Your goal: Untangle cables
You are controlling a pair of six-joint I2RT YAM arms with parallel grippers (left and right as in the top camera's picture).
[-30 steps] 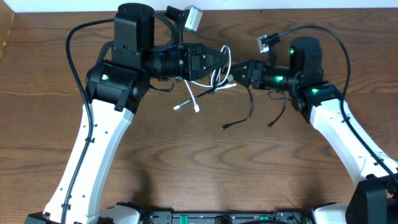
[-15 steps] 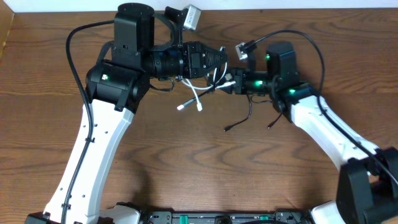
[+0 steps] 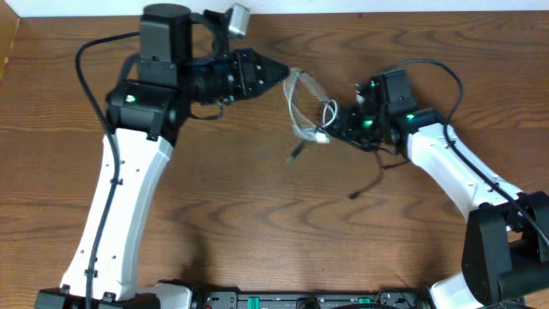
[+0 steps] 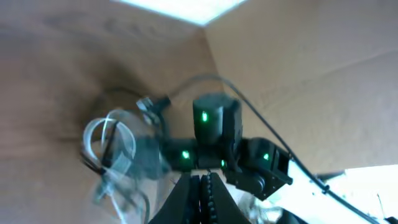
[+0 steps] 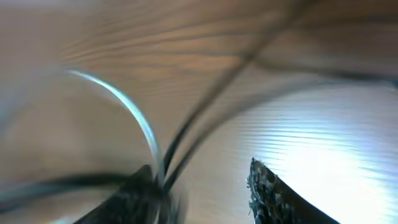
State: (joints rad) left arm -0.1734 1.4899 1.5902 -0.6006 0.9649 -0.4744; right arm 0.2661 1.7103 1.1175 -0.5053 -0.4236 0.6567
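**Cable bundle strung between both grippers, above mid-table**

Item 1, location. The cables [image 3: 307, 107] hang as a loose tangle between my two arms, towards the far side of the wooden table [image 3: 257, 223]. The white cable [image 3: 297, 112] forms a tall loop from my left fingertips down to my right gripper [image 3: 337, 129]. Two black cables trail out of the tangle. One plug end [image 3: 294, 157] lies just below the white loop. The other plug end [image 3: 353, 195] lies well apart, nearer the front edge.

Item 2, left gripper [image 3: 281, 74]. In the wrist view my fingers [image 4: 186, 199] are pressed together with only a thin slit between them. From overhead, the top of the white loop meets their tip, so I record them as pinching the white cable.

Item 3, right gripper. The wrist view is heavily blurred. Two dark fingers [image 5: 267, 186] show, and white and black cords run in against the left-hand one. I cannot tell whether the jaws grip them.

Item 4, markings. Any lettering on my black arm housings [image 3: 163, 43] is too small to read.
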